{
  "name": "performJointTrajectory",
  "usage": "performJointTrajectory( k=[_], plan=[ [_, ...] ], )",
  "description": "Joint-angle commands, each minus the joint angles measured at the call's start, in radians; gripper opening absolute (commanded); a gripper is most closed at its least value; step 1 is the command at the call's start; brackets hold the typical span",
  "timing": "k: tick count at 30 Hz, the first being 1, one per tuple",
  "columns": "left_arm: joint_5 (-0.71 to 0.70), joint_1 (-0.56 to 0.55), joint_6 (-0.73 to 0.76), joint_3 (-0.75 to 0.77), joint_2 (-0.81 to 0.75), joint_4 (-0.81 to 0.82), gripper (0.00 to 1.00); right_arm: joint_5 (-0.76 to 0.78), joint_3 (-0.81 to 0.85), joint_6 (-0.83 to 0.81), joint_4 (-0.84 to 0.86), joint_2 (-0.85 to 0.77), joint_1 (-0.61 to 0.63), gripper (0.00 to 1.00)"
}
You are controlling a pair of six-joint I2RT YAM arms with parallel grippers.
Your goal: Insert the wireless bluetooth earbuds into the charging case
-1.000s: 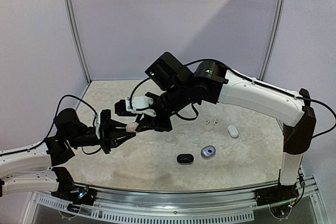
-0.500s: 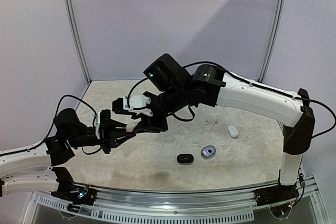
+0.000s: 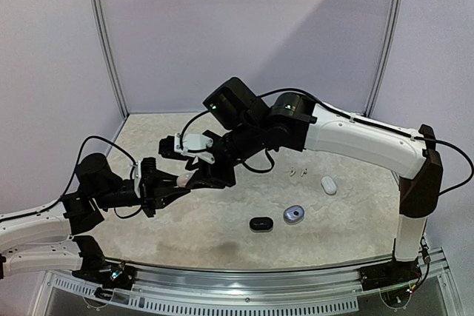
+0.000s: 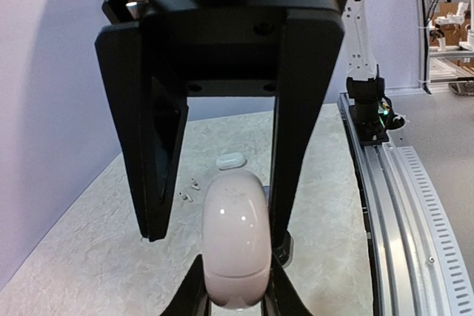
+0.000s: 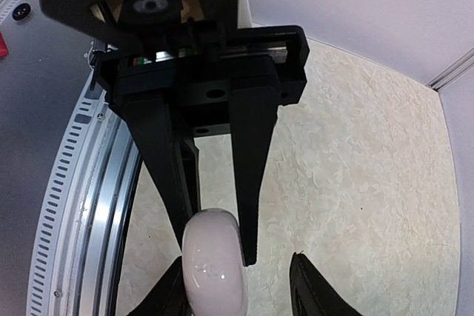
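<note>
top and wrist views, one moment. the left claw [image 3: 180, 181], matte black with flat tapered fingers, is clamped tight on one end of a charging case [image 4: 237, 246]: a glossy, pinkish-white, pebble-shaped shell, lid closed, with a faint seam near the gripped end, held clear of the tabletop [image 3: 355, 234]. the right claw [image 4: 215, 236], of the same black make, stands partly open astride the case's free end, one finger close against its side and the other apart from it; it has hold of nothing. the tabletop is pale with a mottled, stone-like pattern. two wireless bluetooth earbuds [image 3: 295, 173], tiny and white, lie loose on it, well apart from the held case. near them rest three further closed shells: one white case [image 3: 329, 184], oval; one silvery-grey case [image 3: 294, 214]; one black case [image 3: 260, 223], rounded and dark. cases counted: four.
</note>
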Motion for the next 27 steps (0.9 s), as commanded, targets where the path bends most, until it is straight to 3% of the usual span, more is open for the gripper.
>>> performJointTrajectory(
  k=[1,27],
  plan=[
    [0.046,-0.006,0.038,0.012,-0.002,-0.052,0.0,0.009,-0.002,0.035,0.066,-0.035,-0.035,0.45],
    [0.045,0.002,0.057,0.018,0.01,-0.056,0.0,-0.038,-0.016,0.084,0.08,-0.05,-0.072,0.47]
  ],
)
